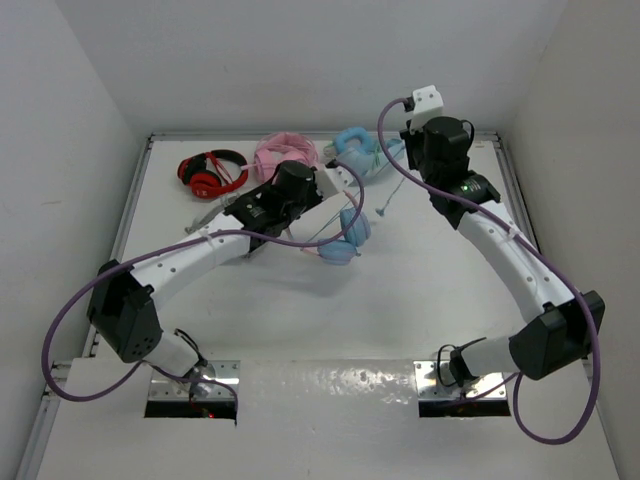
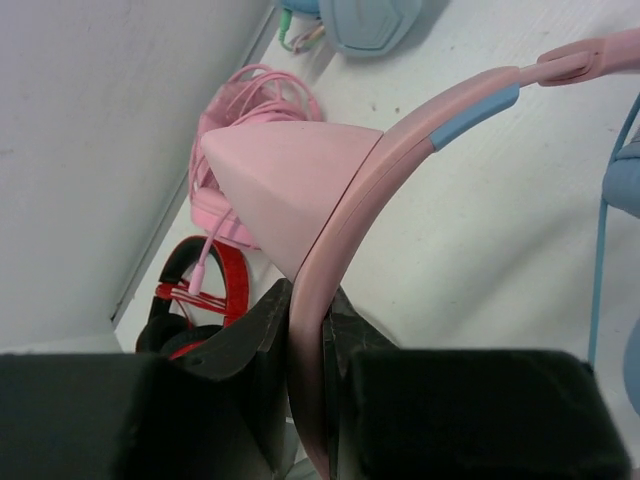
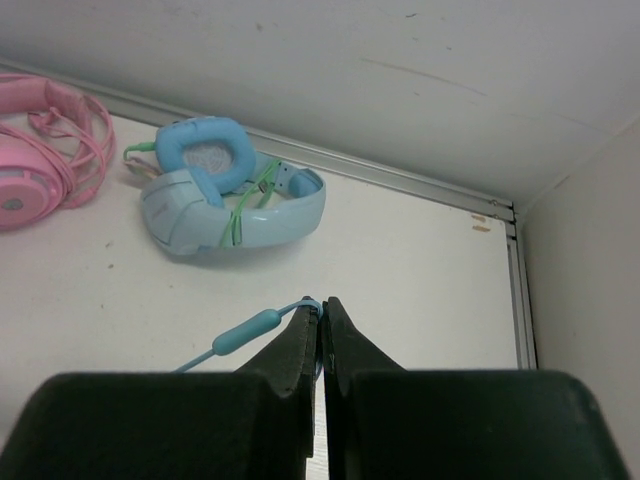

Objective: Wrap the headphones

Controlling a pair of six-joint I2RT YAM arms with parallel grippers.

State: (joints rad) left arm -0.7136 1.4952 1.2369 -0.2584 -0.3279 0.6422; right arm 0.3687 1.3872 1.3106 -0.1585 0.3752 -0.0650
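Note:
The headphones have a thin pink cat-ear headband (image 2: 400, 150) and light blue earcups (image 1: 352, 235). They hang from my left gripper (image 2: 308, 320), which is shut on the headband just below a pink cat ear (image 2: 285, 190); in the top view this gripper (image 1: 335, 192) is at the table's middle back. The thin teal cable (image 1: 392, 190) runs up to my right gripper (image 3: 321, 305), which is shut on it just past its in-line remote (image 3: 246, 332). In the top view my right gripper (image 1: 408, 158) is to the right of the earcups.
A red pair (image 1: 212, 172), an all-pink pair (image 1: 285, 152) and an all-light-blue pair (image 1: 360, 148) lie along the back wall. The all-light-blue pair (image 3: 230, 200) is just beyond my right gripper. White walls enclose the table on three sides.

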